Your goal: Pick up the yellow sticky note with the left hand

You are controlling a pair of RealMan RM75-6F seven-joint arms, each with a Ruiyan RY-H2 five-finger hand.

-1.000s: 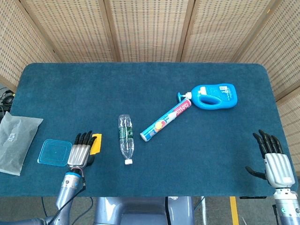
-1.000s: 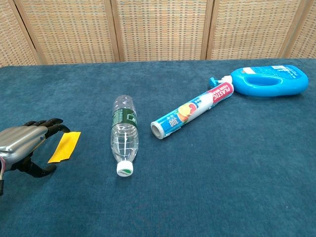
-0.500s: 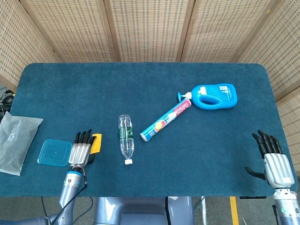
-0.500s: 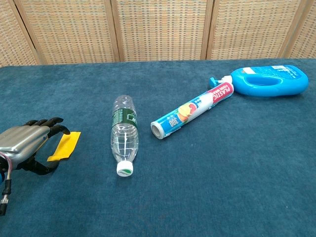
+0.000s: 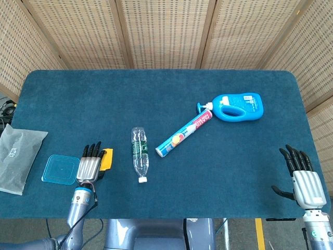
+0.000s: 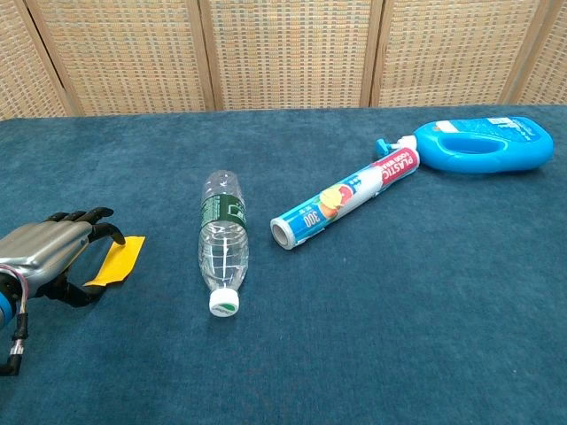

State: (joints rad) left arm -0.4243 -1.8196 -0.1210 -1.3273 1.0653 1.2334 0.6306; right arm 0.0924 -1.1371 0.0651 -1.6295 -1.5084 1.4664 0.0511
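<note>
The yellow sticky note (image 5: pixel 107 159) (image 6: pixel 116 260) lies on the blue table cloth near the front left. My left hand (image 5: pixel 89 165) (image 6: pixel 46 251) sits just left of it, palm down. Its dark fingertips (image 6: pixel 104 232) arch over the note's left edge, and the thumb reaches in from the near side. Whether they touch the note I cannot tell; the note looks flat on the cloth. My right hand (image 5: pixel 303 178) hangs at the table's front right edge with fingers spread, holding nothing.
A clear water bottle (image 5: pixel 139 154) (image 6: pixel 222 248) lies just right of the note. Farther right lie a plastic wrap tube (image 5: pixel 183 134) (image 6: pixel 342 200) and a blue detergent bottle (image 5: pixel 238 107) (image 6: pixel 481 147). A blue square lid (image 5: pixel 59 169) and a grey bag (image 5: pixel 15 156) lie left of my left hand.
My left hand has crept slightly forward and to the right, its fingers now covering a bit more of the note's left edge. The right hand has barely moved.
</note>
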